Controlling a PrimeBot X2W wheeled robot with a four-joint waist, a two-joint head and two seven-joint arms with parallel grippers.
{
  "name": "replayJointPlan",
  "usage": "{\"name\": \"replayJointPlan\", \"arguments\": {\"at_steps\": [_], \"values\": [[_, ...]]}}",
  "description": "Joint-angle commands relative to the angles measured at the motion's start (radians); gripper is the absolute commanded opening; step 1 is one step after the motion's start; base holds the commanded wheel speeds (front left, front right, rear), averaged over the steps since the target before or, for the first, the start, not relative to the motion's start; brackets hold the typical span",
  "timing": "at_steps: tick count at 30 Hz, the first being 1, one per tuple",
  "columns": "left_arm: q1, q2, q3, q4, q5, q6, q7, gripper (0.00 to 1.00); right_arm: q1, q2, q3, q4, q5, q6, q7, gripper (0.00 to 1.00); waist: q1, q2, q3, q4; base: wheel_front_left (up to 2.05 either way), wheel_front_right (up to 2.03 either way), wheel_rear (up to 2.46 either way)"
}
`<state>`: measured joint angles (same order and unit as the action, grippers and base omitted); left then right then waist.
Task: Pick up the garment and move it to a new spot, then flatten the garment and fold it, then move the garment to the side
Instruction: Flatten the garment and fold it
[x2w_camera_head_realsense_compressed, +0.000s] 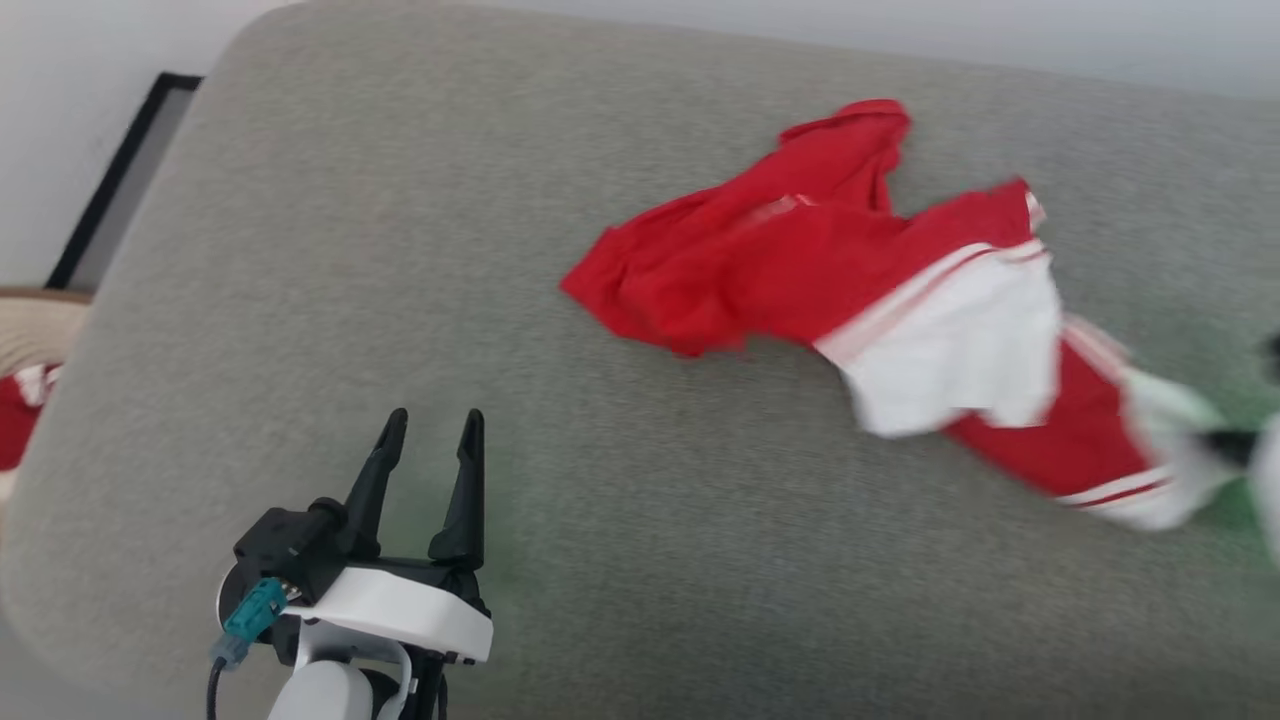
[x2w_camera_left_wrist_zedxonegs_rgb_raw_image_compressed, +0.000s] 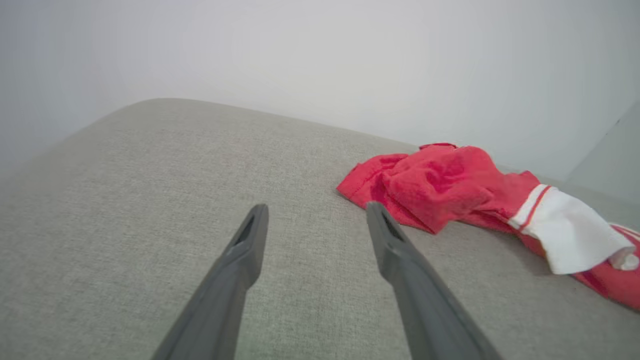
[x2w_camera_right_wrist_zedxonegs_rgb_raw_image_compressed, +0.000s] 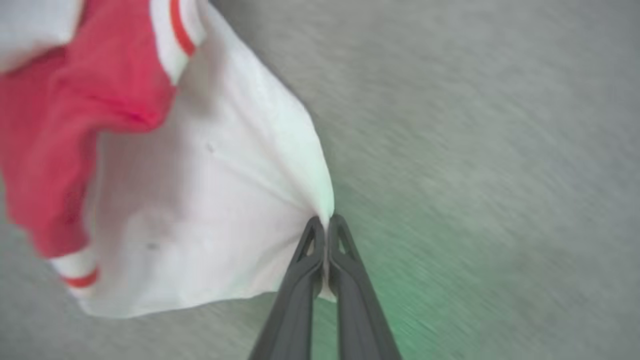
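Between the pressed-together tips of the right gripper (x2w_camera_right_wrist_zedxonegs_rgb_raw_image_compressed: 327, 223) a white edge of the shirt (x2w_camera_right_wrist_zedxonegs_rgb_raw_image_compressed: 190, 200) is pinched. The rest of the shirt is spread crumpled on the grey cushion (x2w_camera_head_realsense_compressed: 400, 200). Well apart, the left gripper (x2w_camera_head_realsense_compressed: 435, 420) is held spread wide and empty over the cushion.

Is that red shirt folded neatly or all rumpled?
Rumpled, not folded. The garment lies bunched and creased on the grey cushion, one white sleeve pinched in the right gripper.
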<state>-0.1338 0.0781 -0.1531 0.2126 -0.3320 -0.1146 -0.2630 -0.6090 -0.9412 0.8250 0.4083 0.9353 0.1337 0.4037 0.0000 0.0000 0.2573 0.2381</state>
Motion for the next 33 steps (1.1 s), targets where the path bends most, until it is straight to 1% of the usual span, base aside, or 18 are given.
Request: {"name": "replayJointPlan", "arguments": {"at_steps": [1,5,9,12,15,17,18,19,20,22,25,29,33], "values": [[0.012,-0.001,0.01,-0.003,0.016,-0.007,-0.002,1.0,0.022,-0.02,-0.025,0.025,0.001,-0.005,-0.02,0.0,0.0,0.0,-0.004,-0.028,0.0,0.0,0.0],[0.004,-0.007,0.022,-0.001,0.026,-0.012,-0.002,1.0,0.05,-0.058,-0.136,0.092,0.001,-0.004,-0.082,0.0,0.0,0.0,-0.004,-0.072,0.0,0.0,0.0],[-0.014,-0.012,0.024,0.001,0.037,-0.017,-0.002,1.0,0.069,-0.07,-0.244,0.18,-0.002,-0.004,-0.138,0.0,0.0,0.0,0.002,-0.11,0.0,0.0,0.0],[-0.027,-0.013,0.023,0.009,0.044,-0.016,-0.002,1.0,0.076,-0.051,-0.318,0.251,-0.009,-0.003,-0.183,0.0,0.0,0.0,0.008,-0.128,0.0,0.0,0.0],[-0.031,-0.014,0.008,0.013,0.041,-0.017,-0.002,1.0,0.089,-0.016,-0.354,0.3,-0.028,-0.003,-0.204,0.0,0.0,0.0,0.01,-0.14,0.0,0.0,0.0],[-0.037,-0.005,0.0,0.016,0.033,-0.017,-0.002,1.0,0.092,0.005,-0.367,0.314,-0.039,-0.003,-0.211,0.0,0.0,0.0,0.011,-0.147,0.0,0.0,0.0],[-0.042,0.001,-0.006,0.019,0.033,-0.016,-0.002,1.0,0.093,0.016,-0.373,0.32,-0.044,-0.003,-0.217,0.02,0.0,0.0,0.012,-0.151,0.0,0.0,0.0],[-0.049,0.008,-0.018,0.021,0.032,-0.017,-0.002,1.0,0.096,0.031,-0.381,0.327,-0.048,-0.003,-0.226,0.23,0.0,0.0,0.011,-0.155,0.0,0.0,0.0],[-0.057,0.014,-0.032,0.023,0.03,-0.017,-0.002,1.0,0.098,0.046,-0.391,0.334,-0.054,-0.003,-0.237,1.0,0.0,0.0,0.01,-0.159,0.0,0.0,0.0],[-0.074,0.032,-0.064,0.025,0.021,-0.017,-0.002,1.0,0.099,0.069,-0.414,0.347,-0.066,-0.003,-0.274,1.0,0.0,0.0,0.006,-0.169,0.0,0.0,0.0],[-0.129,0.081,-0.156,0.033,0.011,-0.017,-0.002,1.0,0.109,0.101,-0.457,0.373,-0.083,-0.003,-0.342,1.0,0.0,0.0,-0.004,-0.187,0.0,0.0,0.0],[-0.264,0.157,-0.331,0.049,-0.015,-0.017,0.033,1.0,0.124,0.145,-0.518,0.371,-0.093,-0.003,-0.454,1.0,0.0,0.0,-0.023,-0.229,0.0,0.0,0.0],[-0.426,0.206,-0.521,0.039,-0.095,-0.017,0.119,1.0,0.155,0.195,-0.569,0.344,-0.1,-0.003,-0.553,1.0,0.0,0.0,-0.032,-0.295,0.0,0.0,0.0]]}}
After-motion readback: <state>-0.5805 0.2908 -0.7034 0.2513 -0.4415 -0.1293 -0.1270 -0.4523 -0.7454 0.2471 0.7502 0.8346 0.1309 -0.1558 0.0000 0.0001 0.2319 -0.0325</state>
